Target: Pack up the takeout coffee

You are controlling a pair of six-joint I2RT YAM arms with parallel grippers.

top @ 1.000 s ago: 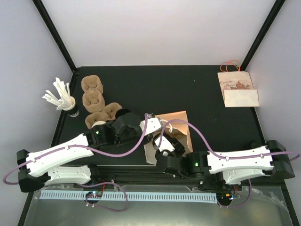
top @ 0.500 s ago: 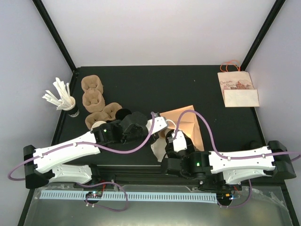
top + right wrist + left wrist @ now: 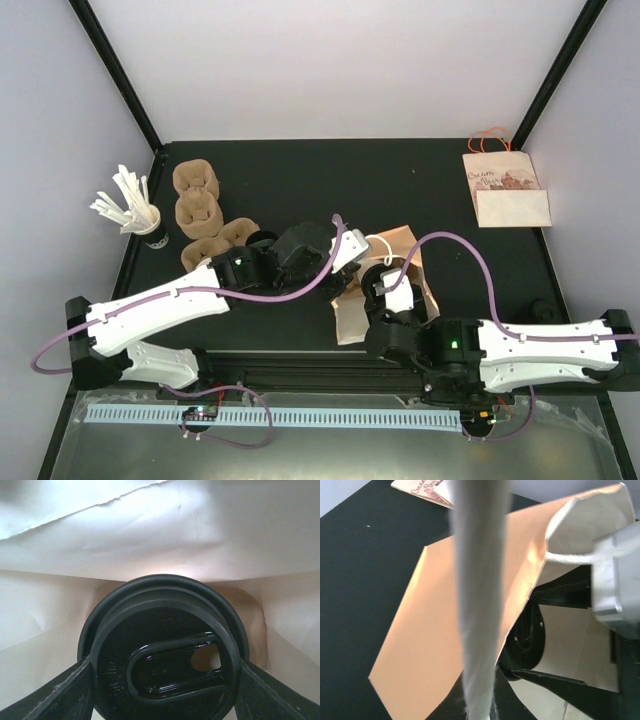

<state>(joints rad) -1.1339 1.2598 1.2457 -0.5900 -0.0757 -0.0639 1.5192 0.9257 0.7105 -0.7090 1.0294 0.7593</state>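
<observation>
A brown paper bag (image 3: 351,316) stands open at the table's middle front, and its tan side fills the left wrist view (image 3: 435,630). My left gripper (image 3: 349,254) is at the bag's top left edge, shut on its white rope handle (image 3: 477,595). My right gripper (image 3: 162,680) is inside the bag, shut on a coffee cup with a black lid (image 3: 162,650). Its fingers (image 3: 50,692) press both sides of the lid. The lid also shows through the bag's mouth in the left wrist view (image 3: 526,640). The bag's pale walls (image 3: 165,530) surround the cup.
Brown pulp cup carriers (image 3: 198,208) lie at the left. A dark cup of white stirrers (image 3: 140,216) stands at the far left. A printed paper bag (image 3: 506,188) lies flat at the back right. The cage posts (image 3: 115,70) flank the table.
Both arms have moved right and away from the near edge. The bag has been pulled up and open by its handle, and the right gripper has pushed the cup into it.
</observation>
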